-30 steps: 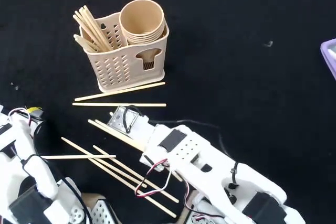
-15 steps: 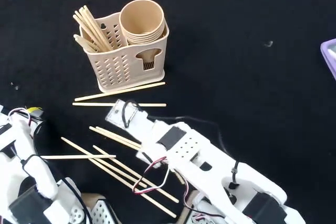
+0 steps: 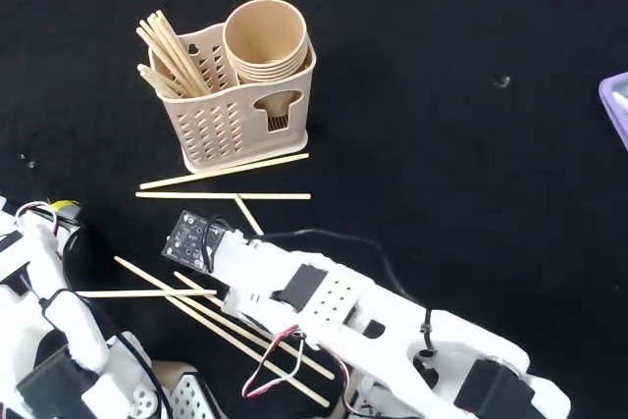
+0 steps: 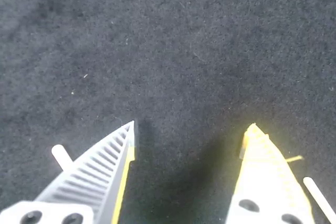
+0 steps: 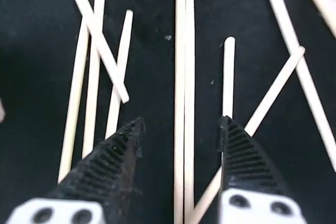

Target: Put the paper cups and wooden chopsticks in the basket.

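Caught mid-task, my right pincer (image 5: 181, 124) hangs partly open low over the black surface (image 3: 442, 144). Its two dark fingers (image 5: 113, 166) stand either side of a pair of wooden chopsticks (image 5: 181, 51) that lie side by side and touching, and it has hold of nothing. More loose chopsticks (image 5: 94, 30) lie crossed over one another around that pair. My right arm (image 3: 334, 301) stretches from the near right corner across the scattered sticks toward the middle of the surface. My left pincer (image 4: 191, 127) is likewise spread apart and empty, its yellow-edged fingers (image 4: 100, 177) over bare black cloth, and my left arm (image 3: 49, 340) sits at the near left corner. At the far side the beige slotted basket (image 3: 235, 120) stands upright, with a stack of paper cups (image 3: 265, 36) filling its right compartment and a bundle of chopsticks (image 3: 172, 51) leaning out of its left. An angled chopstick (image 3: 224, 171) lies on the surface just in front of the basket's base, and a level chopstick (image 3: 223, 195) lies a little nearer to me. A purple object (image 3: 615, 105) shows at the right edge.
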{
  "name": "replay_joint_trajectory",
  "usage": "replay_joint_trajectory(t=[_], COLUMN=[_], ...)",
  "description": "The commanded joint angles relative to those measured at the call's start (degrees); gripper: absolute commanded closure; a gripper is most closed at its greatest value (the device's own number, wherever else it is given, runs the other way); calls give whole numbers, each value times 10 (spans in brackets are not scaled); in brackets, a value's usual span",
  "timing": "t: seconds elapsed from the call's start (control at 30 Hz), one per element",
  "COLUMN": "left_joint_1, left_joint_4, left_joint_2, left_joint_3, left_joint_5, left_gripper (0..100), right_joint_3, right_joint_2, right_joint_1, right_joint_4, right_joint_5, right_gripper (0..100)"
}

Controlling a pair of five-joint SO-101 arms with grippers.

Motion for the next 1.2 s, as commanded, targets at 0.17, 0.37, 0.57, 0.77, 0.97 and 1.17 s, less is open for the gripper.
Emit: replay_joint_trajectory(t=[0.17, 0.37, 0.57, 0.77, 0.97, 1.17], left_joint_1=[6, 6, 6, 6, 6, 6], left_joint_4=[-8, -8, -8, -8, -8, -8], left_joint_2=[-19, -19, -19, -19, -19, -19], left_joint_3=[-3, -3, -3, -3, -3, -3], left_joint_5=[-4, -4, -4, -4, -4, -5], left_gripper=[679, 679, 679, 679, 679, 679], right_joint_3=[-64, -146, -146, -124, -71, -22], right_joint_2=[131, 212, 206, 164, 10, -157], right_joint_1=[8, 8, 8, 10, 68, 109], right_joint_4=[-15, 62, 62, 64, 65, 65], right_joint_5=[12, 19, 18, 18, 19, 18], right_gripper=[773, 792, 974, 988, 988, 988])
